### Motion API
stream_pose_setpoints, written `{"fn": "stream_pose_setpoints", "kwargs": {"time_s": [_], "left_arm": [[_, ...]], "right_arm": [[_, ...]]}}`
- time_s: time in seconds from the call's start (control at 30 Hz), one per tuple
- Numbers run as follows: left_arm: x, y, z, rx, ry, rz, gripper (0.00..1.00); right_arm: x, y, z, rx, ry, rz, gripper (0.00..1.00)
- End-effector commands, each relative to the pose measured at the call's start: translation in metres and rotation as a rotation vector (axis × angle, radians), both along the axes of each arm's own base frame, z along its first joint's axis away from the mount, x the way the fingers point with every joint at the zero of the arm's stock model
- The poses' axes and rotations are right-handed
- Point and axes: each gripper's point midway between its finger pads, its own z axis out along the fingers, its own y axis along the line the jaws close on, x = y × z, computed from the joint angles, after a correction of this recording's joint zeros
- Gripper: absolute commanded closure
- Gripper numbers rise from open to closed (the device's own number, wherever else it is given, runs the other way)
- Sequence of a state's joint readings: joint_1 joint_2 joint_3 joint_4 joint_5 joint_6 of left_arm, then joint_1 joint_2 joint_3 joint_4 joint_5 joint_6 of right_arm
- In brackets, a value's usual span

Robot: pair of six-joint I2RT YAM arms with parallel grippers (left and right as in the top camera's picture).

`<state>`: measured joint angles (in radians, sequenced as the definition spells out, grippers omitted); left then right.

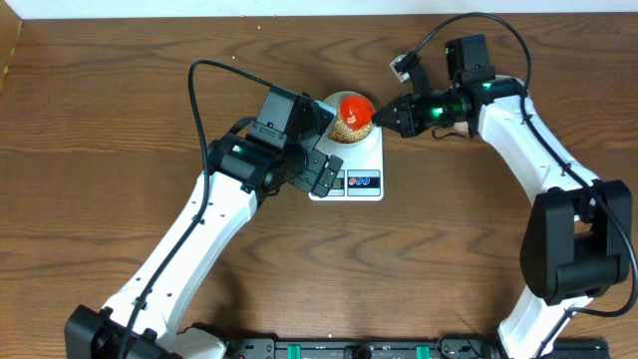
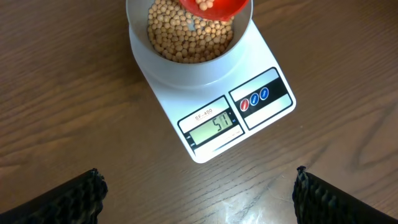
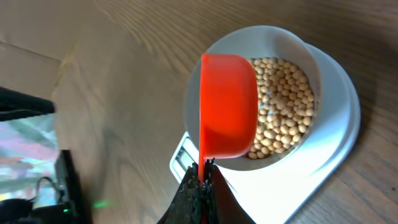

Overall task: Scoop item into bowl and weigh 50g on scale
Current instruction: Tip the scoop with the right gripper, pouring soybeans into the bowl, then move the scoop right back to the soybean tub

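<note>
- Two pincers noted: the left pincer [image 2: 199, 190] stands wide open and empty above the bench [image 2: 62, 93], near the scale [image 2: 267, 56].
- We find the right pincer [image 3: 200, 186] clamped on the handle of a red scoop [image 3: 227, 106], held over the bowl [image 2: 186, 78].
- Bowl sits on the scale; beans [image 2: 186, 37] lie inside it, a few in the scoop.
- Display [image 2: 214, 129] lit; we cannot read its digits with certainty.

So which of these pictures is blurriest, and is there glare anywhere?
Right wrist view: the table at left is blurred and washed pale, while the red scoop and beans are sharp. Left wrist view: crisp, with a faint sheen on the wood near the scale. Overhead view: evenly lit and sharp throughout.
</note>
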<state>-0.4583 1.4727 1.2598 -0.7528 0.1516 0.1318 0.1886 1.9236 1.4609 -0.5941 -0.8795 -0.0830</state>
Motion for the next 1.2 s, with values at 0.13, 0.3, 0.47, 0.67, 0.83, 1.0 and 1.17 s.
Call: {"fn": "stream_pose_setpoints", "kwargs": {"time_s": [0.13, 0.3, 0.47, 0.67, 0.83, 1.0, 1.17], "left_arm": [[0.000, 0.001, -0.002, 0.005, 0.006, -0.002, 0.02], [0.000, 0.001, -0.002, 0.005, 0.006, -0.002, 0.02], [0.000, 0.001, -0.002, 0.005, 0.006, -0.002, 0.02], [0.000, 0.001, -0.002, 0.005, 0.006, -0.003, 0.02], [0.000, 0.001, -0.002, 0.005, 0.006, -0.002, 0.02], [0.000, 0.001, -0.002, 0.005, 0.006, -0.002, 0.02], [0.000, 0.001, -0.002, 0.005, 0.006, -0.003, 0.02]], "right_arm": [[-0.005, 0.001, 0.025, 0.068, -0.010, 0.021, 0.99], [-0.007, 0.000, 0.038, 0.073, -0.045, 0.020, 0.99], [-0.008, -0.001, 0.056, 0.069, -0.118, 0.034, 0.99], [-0.007, -0.006, 0.067, 0.050, -0.165, 0.015, 0.99], [-0.002, -0.013, 0.066, 0.030, -0.171, -0.010, 0.99], [0.001, -0.018, 0.066, 0.019, -0.184, -0.020, 0.99], [0.007, -0.031, 0.066, 0.017, -0.188, -0.050, 0.99]]}}
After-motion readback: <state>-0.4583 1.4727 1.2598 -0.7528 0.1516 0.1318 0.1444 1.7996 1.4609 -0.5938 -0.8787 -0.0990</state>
